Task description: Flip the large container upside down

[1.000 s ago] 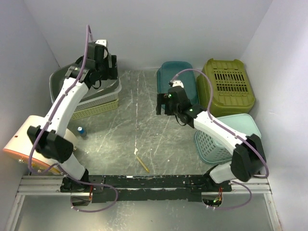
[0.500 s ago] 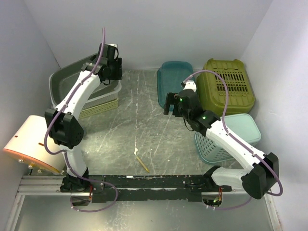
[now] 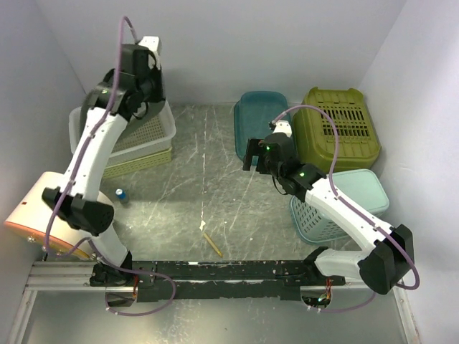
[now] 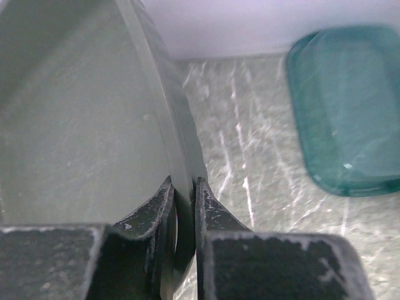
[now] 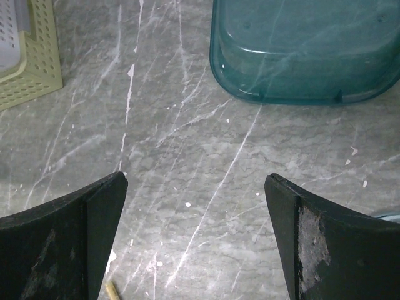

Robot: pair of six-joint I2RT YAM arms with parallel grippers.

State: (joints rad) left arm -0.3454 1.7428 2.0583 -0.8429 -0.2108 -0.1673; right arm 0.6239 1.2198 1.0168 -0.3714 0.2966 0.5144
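Through the left wrist camera, the left gripper (image 4: 182, 190) was pinched narrowly on the rim of the large grey container (image 4: 75, 125). The container stood tipped on edge, its broad face filling the left of the view above the marbled table (image 4: 250, 156), with a teal tub (image 4: 347, 112) off to the right. From the top camera, the left arm reached high at the far left corner over a white perforated basket (image 3: 150, 132) atop a yellow-green basket (image 3: 140, 163), with the container mostly hidden behind the arm. The right gripper (image 3: 249, 154) hung just beside the teal tub. In the right wrist view its fingers (image 5: 69, 231) were spread wide with nothing between them, over the table.
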